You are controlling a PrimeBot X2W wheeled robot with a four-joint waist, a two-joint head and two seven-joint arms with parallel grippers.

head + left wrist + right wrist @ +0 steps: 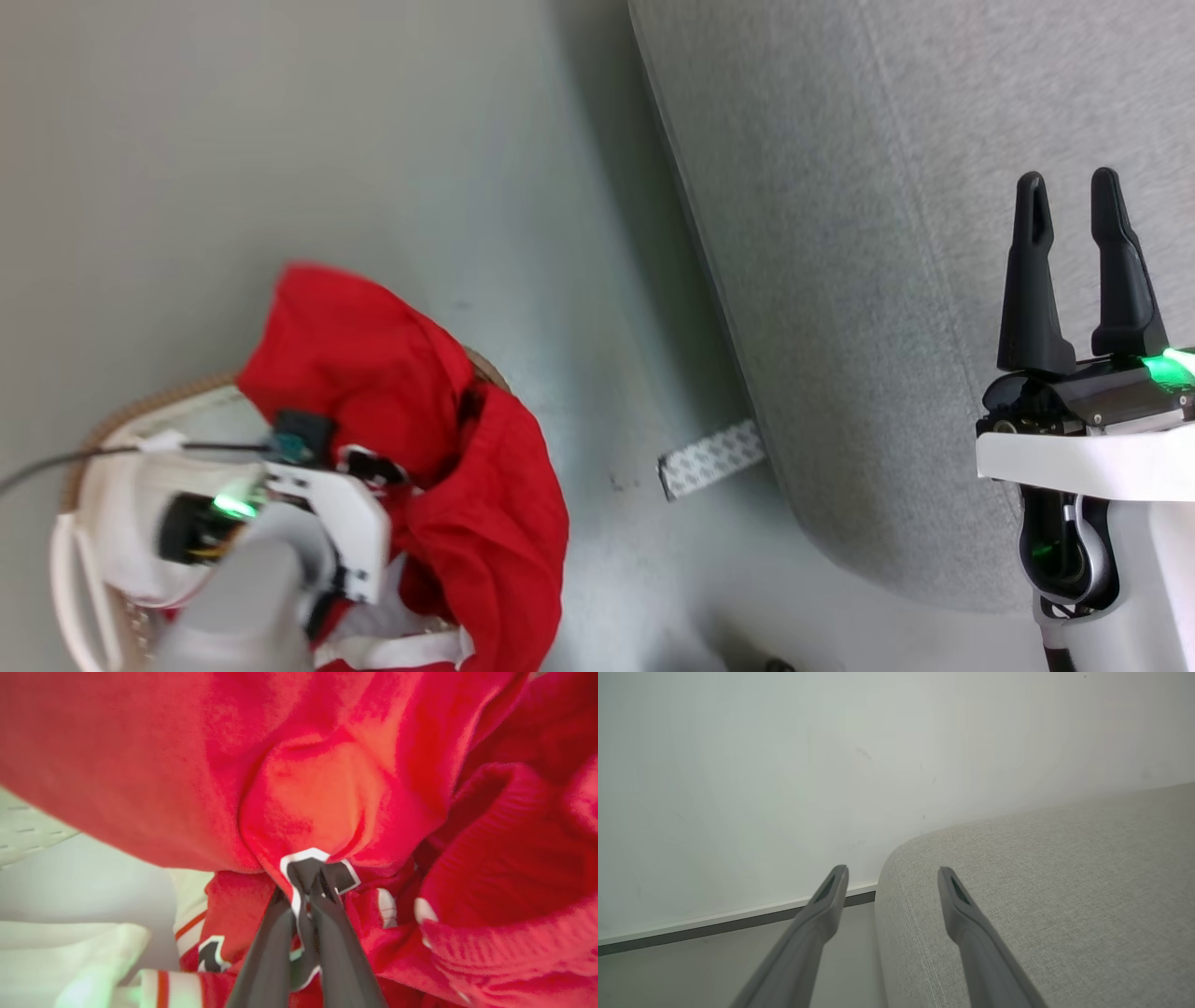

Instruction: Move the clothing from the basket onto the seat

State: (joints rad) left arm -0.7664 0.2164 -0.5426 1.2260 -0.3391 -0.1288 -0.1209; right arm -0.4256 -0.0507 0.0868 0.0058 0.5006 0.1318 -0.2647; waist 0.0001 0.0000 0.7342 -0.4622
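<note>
Red clothing [439,448] with white and black trim is heaped in the white basket [103,485] with a brown rim at the lower left of the head view. My left gripper [306,877] reaches down into it and is shut on a fold of the red clothing [308,788], pinching a black-and-white patch. The light grey seat [887,280] fills the right of the head view. My right gripper [1069,201] hangs open over the seat [1041,896], nothing between its fingers.
A grey floor [327,140] lies between basket and seat. A strip of patterned tape [711,457] sticks out at the seat's base. In the right wrist view a white wall [784,765] with a dark baseboard [738,926] stands behind the seat.
</note>
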